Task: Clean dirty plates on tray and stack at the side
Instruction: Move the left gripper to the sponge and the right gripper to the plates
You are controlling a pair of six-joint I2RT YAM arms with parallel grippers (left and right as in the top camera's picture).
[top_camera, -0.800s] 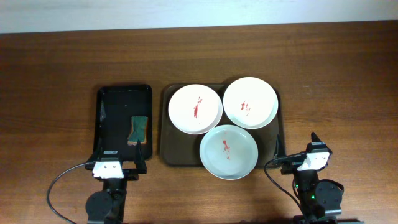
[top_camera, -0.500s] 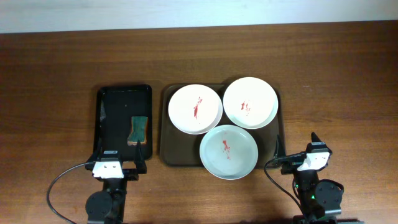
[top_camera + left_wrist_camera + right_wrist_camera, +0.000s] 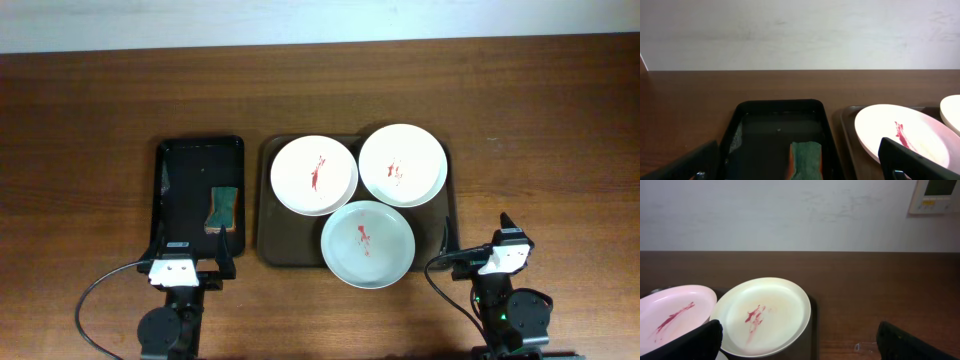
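Note:
Three white plates with red sauce smears lie on the dark brown tray (image 3: 270,240): one at the back left (image 3: 313,175), one at the back right (image 3: 402,165), one at the front (image 3: 367,243) overhanging the tray's near rim. My left gripper (image 3: 190,246) is open and empty at the near end of the black tray. My right gripper (image 3: 477,234) is open and empty, right of the front plate. The left wrist view shows the back-left plate (image 3: 900,137). The right wrist view shows the back-right plate (image 3: 762,316) and the back-left plate (image 3: 670,317).
A glossy black tray (image 3: 180,170) stands left of the brown tray and holds a green and orange sponge (image 3: 222,208), also in the left wrist view (image 3: 805,159). Bare wooden table (image 3: 540,150) extends to the right and far side.

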